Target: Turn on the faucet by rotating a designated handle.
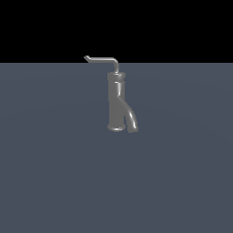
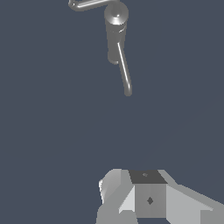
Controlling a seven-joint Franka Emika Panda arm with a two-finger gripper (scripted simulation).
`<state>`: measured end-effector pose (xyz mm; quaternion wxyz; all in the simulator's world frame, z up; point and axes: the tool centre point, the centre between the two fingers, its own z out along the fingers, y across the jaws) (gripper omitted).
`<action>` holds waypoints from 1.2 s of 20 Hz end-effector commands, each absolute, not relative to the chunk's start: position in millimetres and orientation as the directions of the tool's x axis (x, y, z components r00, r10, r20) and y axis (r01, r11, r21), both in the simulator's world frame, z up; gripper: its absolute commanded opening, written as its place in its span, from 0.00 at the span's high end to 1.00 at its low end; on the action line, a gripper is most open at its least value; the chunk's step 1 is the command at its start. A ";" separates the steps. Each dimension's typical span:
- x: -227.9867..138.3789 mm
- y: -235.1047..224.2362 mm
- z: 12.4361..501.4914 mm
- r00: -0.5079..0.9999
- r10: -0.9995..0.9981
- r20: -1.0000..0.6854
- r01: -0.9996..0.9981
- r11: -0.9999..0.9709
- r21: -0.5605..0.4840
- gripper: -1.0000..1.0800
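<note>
The grey metallic faucet point(image 1: 116, 100) stands upright on the flat grey-blue floor, its curved spout point(image 1: 131, 119) bending down toward the exterior view's right. The thin L-shaped handle point(image 1: 102, 58) rises from its top and reaches toward the exterior view's left, ending in a small upturned tip. In the wrist view the faucet point(image 2: 115, 26) is seen from above, with the handle point(image 2: 87, 5) at the picture's edge and the spout point(image 2: 124, 70). My gripper point(image 2: 131, 175) shows only in the wrist view. It is well short of the faucet, touches nothing, and its fingers sit together with no gap. It is out of the exterior view.
A flat grey-blue floor point(image 1: 54, 173) spreads around the faucet, with a black background above it. No other object shows.
</note>
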<state>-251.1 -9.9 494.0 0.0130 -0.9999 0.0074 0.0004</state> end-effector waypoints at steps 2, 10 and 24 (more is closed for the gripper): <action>-251.0 -9.9 494.1 1.000 -0.015 -0.001 -0.015 -1.000 -0.026 1.00; -246.0 -20.3 496.8 1.000 -0.019 -0.007 -0.019 -0.999 -0.031 1.00; -225.1 -16.8 495.9 0.996 -0.091 -0.011 -0.091 -0.995 -0.042 1.00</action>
